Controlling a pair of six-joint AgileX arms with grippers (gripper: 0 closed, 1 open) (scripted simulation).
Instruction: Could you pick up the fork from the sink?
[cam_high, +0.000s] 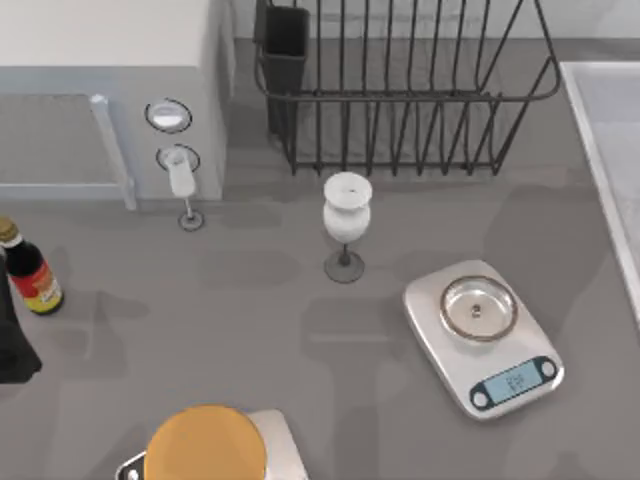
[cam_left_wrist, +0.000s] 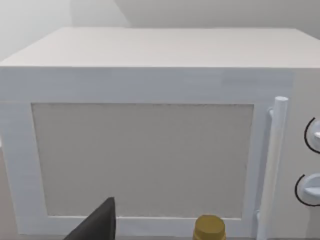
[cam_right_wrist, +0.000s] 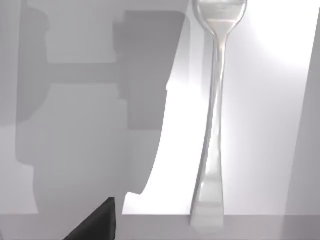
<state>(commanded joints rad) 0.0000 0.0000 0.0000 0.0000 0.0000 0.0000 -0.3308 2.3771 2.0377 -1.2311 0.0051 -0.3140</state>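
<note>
The slim shiny silver metal fork (cam_right_wrist: 214, 115) is lying flat on the floor of the large pale grey rectangular sink (cam_high: 612, 140), which is sitting at three o'clock on the grey bench (cam_high: 250, 310). The right arm's wrist camera is looking straight down on it; whether its fingers are spread, I cannot tell, likewise the left arm's, parked facing the white microwave (cam_left_wrist: 150, 125). The thin, flat-lying handle risks slipping from a shallow pinch.

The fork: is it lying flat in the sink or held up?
Lying flat: the fork rests full-length on the sink floor, nothing gripping it.
</note>
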